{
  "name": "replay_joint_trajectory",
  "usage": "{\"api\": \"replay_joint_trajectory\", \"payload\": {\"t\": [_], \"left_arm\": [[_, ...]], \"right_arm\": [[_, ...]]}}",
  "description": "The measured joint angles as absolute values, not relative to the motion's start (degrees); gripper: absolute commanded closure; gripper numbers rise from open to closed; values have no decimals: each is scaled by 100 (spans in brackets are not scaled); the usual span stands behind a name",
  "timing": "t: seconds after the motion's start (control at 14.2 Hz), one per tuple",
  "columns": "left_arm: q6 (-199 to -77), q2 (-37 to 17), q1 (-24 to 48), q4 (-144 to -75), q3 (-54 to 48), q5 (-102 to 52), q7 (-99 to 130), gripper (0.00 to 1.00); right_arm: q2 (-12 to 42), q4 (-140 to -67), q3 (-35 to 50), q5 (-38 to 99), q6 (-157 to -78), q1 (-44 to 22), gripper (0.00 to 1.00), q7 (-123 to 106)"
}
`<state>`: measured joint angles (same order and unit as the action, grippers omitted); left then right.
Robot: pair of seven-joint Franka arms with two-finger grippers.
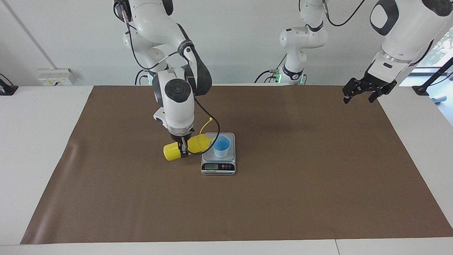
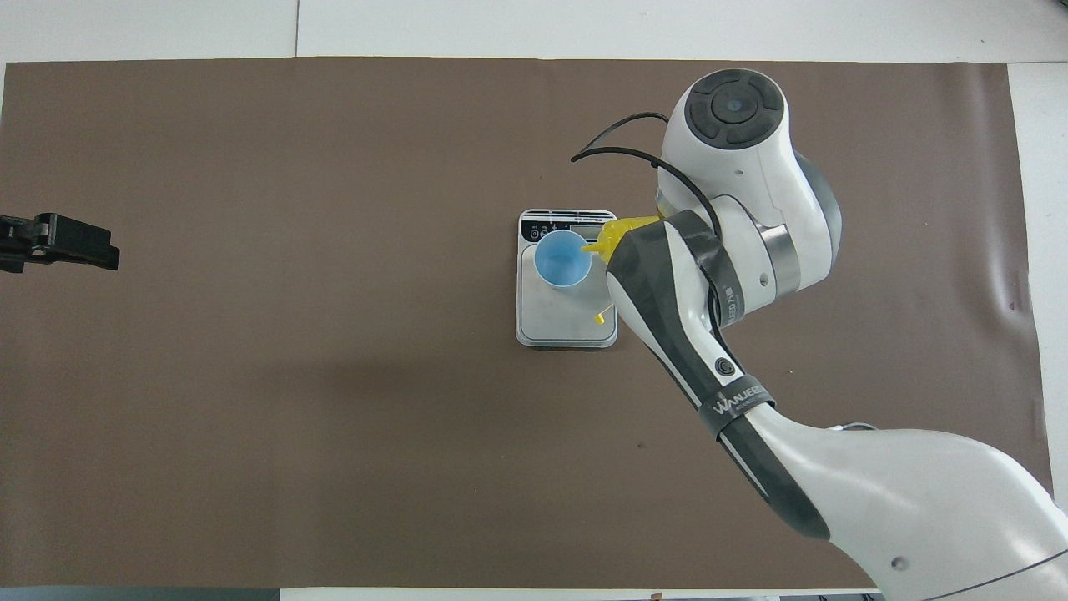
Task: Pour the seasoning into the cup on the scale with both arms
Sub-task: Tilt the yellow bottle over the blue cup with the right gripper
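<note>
Two views of the pouring station, with the scale (image 1: pixel 218 154) taken as the landmark; it lies on the brown mat (image 1: pixel 283 198) with its black panel turned away from the robots.

Hidden or unclear. In the overhead view the right arm's wrist and forearm cover nearly all of the seasoning (image 2: pixel 613 236); only the nozzle and a sliver of the shoulder show, plus the end of the tethered cap strap over the platform. The right gripper itself is not visible from above. In the facing view the nozzle tip merges with the cup's rim, so whether the two touch cannot be told, and no stream of contents can be made out. The scale's display cannot be read. The left gripper (image 2: pixel 58 242) is cut off at the frame's edge in the overhead view.

Gripper and bottle. The right gripper (image 1: pixel 183 148) hangs down beside the scale, toward the right arm's end of the table, and is clenched on the seasoning (image 1: pixel 185 147) at mid-body. The bottle is held clear of the mat and lies almost level, its base pointing away from the scale and its nozzle reaching over the scale's edge to the rim of the cup (image 1: pixel 221 146). The strap curls upward above the bottle.

The cup stands upright on the scale's platform, on the half farther from the robots.

The left gripper (image 1: pixel 366 90) waits with its fingers spread, holding nothing, above the mat's edge at the left arm's end, well apart from the scale.
</note>
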<state>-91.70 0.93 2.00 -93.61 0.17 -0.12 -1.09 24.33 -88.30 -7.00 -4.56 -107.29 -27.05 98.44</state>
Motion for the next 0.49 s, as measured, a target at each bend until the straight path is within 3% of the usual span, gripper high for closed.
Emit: {"api": "replay_joint_trajectory", "payload": {"t": [0.49], "left_arm": [[-9170,93,200,-9361,17,-12,-109,0]], "right_arm": [[2540,-8739,-730,-1046,-10502,-2808,100,9863]]}}
